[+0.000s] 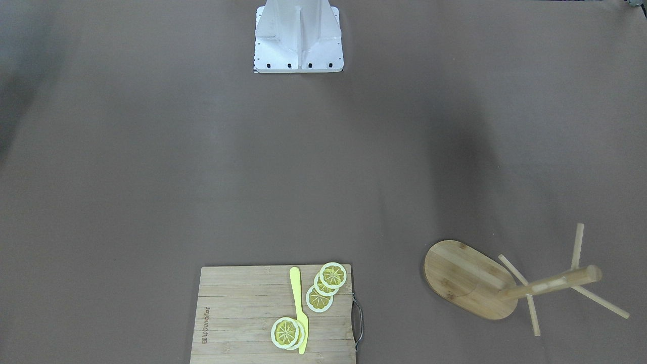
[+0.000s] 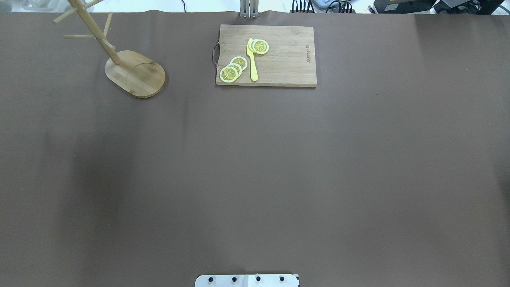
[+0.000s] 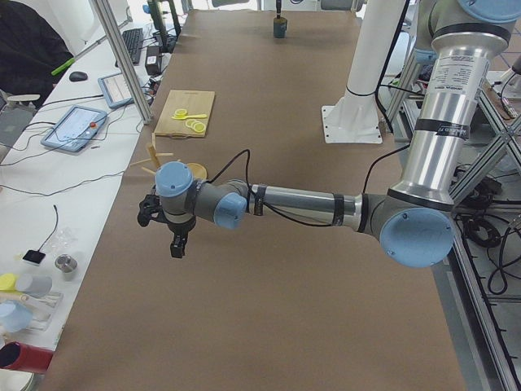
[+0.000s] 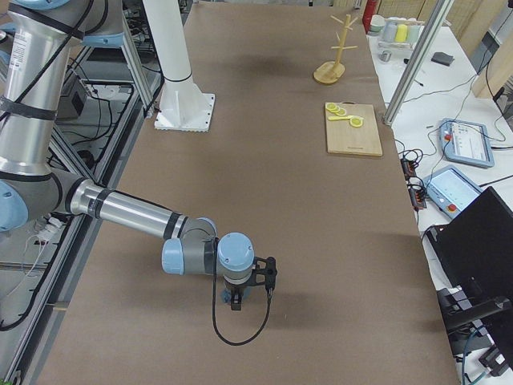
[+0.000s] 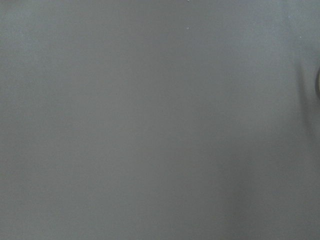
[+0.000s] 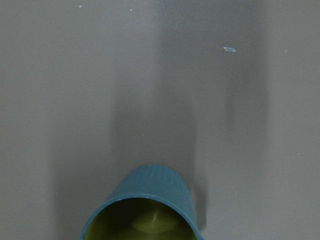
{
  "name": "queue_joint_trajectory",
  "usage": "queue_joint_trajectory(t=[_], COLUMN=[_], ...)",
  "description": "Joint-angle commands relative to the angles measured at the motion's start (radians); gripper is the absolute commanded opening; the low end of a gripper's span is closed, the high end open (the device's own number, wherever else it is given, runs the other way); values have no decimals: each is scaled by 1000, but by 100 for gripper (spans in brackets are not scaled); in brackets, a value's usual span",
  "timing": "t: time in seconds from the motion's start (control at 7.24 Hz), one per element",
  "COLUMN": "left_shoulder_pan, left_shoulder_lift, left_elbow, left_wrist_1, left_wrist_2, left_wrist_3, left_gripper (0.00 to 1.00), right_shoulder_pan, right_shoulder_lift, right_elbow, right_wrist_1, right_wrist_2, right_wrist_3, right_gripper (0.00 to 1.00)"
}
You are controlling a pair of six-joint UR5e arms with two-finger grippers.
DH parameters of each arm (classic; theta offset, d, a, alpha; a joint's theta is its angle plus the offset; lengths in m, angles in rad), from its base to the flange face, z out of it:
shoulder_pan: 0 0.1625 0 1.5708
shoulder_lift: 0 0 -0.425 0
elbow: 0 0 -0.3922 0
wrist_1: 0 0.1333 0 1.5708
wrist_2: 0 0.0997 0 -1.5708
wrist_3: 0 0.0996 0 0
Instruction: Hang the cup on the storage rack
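Now the cup (image 6: 145,205) shows at the bottom edge of the right wrist view, mouth toward the camera, near the right end of the counter (image 2: 255,167) and well apart from the rack (image 2: 134,73) at its far left corner. Whether the right jaws or the left jaws are spread or pressed together I cannot tell. With the handle out of sight, a misjudged grasp could turn the loop away from the thin pegs (image 1: 576,246), or a knock on arrival could tip the rack.

Bamboo cutting board (image 1: 237,303) with lemon slices (image 1: 333,275) and yellow knife (image 1: 300,308)
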Motion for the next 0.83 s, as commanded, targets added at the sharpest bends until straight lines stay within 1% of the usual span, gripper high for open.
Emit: queue_joint_trajectory(t=[0.0,0.14,0.28,0.41,0.55,0.69], left_shoulder_pan=[0,0,0,0,0,0], left_shoulder_lift=[0,0,0,0,0,0], left_elbow=[0,0,2,6,6,8], left_wrist_1=[-1,-1,-1,-1,-1,-1], left_wrist_2=[0,0,0,0,0,0], left_wrist_3=[0,1,1,3,3,3], left_gripper=[98,98,98,98,98,98], right_shoulder_pan=[-12,-15,-21,-39,-46,-47], right_shoulder_lift=[3,4,12,30,32,40], right_elbow=[-29,-35,-40,-47,-47,-47], right_wrist_1=[10,12,12,10,10,10], right_wrist_2=[4,4,1,-6,-6,2], right_wrist_3=[1,2,1,12,12,16], right_gripper=[99,80,42,6,0,0])
